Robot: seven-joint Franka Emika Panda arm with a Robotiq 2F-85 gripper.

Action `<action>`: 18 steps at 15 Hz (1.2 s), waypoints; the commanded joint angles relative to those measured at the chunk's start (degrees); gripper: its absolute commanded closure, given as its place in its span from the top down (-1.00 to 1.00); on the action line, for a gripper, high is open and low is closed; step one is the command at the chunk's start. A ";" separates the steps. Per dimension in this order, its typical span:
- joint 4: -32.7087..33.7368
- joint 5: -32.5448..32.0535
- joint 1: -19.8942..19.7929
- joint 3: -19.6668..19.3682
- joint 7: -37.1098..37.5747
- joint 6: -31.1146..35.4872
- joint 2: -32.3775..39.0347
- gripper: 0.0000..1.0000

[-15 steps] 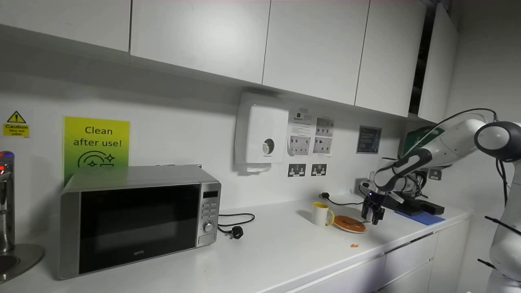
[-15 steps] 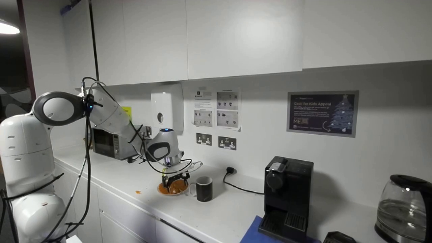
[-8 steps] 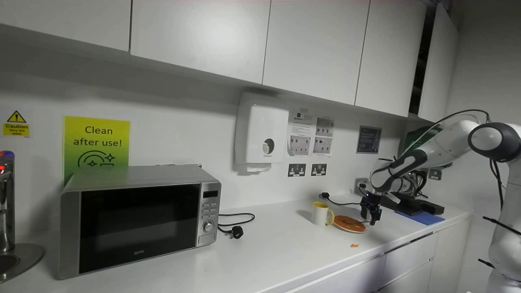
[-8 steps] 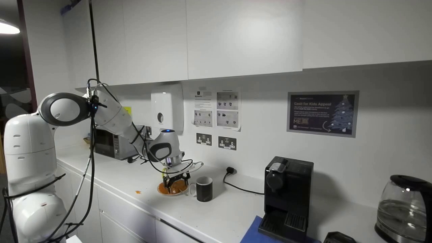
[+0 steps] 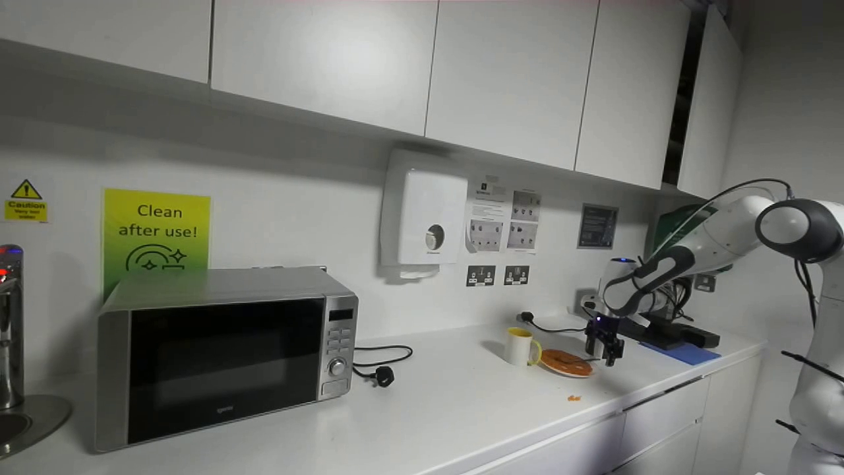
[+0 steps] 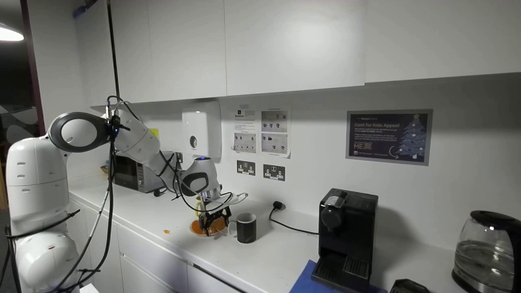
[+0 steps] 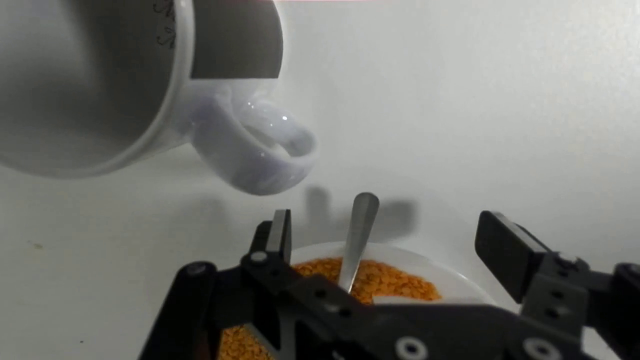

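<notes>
My gripper (image 7: 390,235) is open and empty above a white plate (image 7: 460,277) of orange lentils (image 7: 395,280). A metal spoon (image 7: 361,227) lies in the lentils, its handle sticking out past the rim between my two fingers, not gripped. A dark mug with a white handle (image 7: 235,40) stands beside the plate, its handle near the spoon's end. In an exterior view the gripper (image 6: 217,228) hangs over the plate (image 6: 195,232), left of the dark mug (image 6: 246,230). In an exterior view the gripper (image 5: 604,353) is right of the plate (image 5: 573,375).
A white mug with yellow inside (image 5: 518,348) stands beside the plate. Spilled lentils (image 5: 574,398) lie near the counter edge. A microwave (image 5: 227,363), a coffee machine (image 6: 346,236) on a blue mat (image 6: 305,278) and a glass kettle (image 6: 484,252) stand on the counter. Cupboards (image 6: 293,44) hang above.
In an exterior view the arm has shifted a little to the right, and the gripper has turned slightly. The plate, spoon and mugs have not visibly moved.
</notes>
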 commanded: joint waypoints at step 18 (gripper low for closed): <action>3.91 -6.05 -1.30 2.45 0.25 -1.21 4.01 0.89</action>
